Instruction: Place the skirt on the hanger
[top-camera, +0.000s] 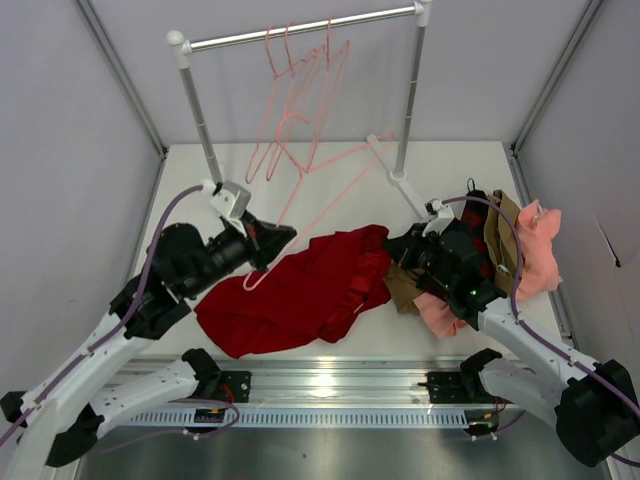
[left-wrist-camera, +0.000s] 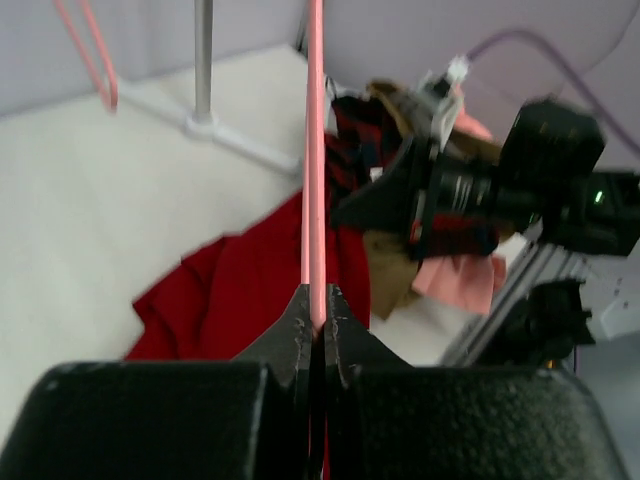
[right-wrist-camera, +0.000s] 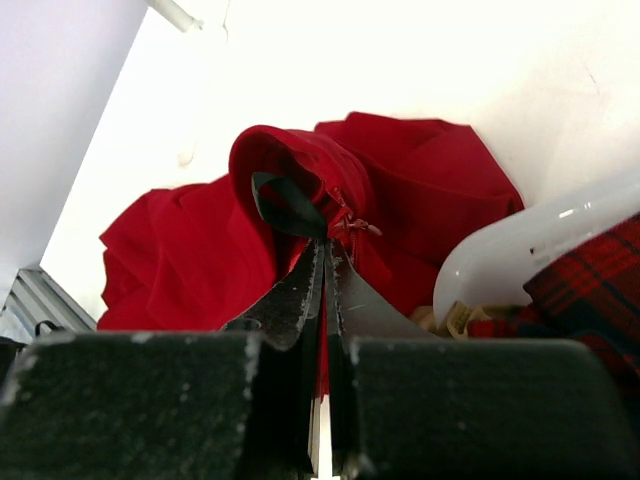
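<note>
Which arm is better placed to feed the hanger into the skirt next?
Likely left. The left fingers pinch the hanger near the skirt; the right fingers are occupied, holding the skirt's edge.

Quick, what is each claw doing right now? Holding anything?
Left gripper: closed on the pink hanger wire.
Right gripper: closed, pinching the red skirt.

Skirt (top-camera: 300, 290) between left hand (top-camera: 285, 236), right hand (top-camera: 393, 250); hanger (left-wrist-camera: 314, 150) left; rack (top-camera: 300, 30) behind.
</note>
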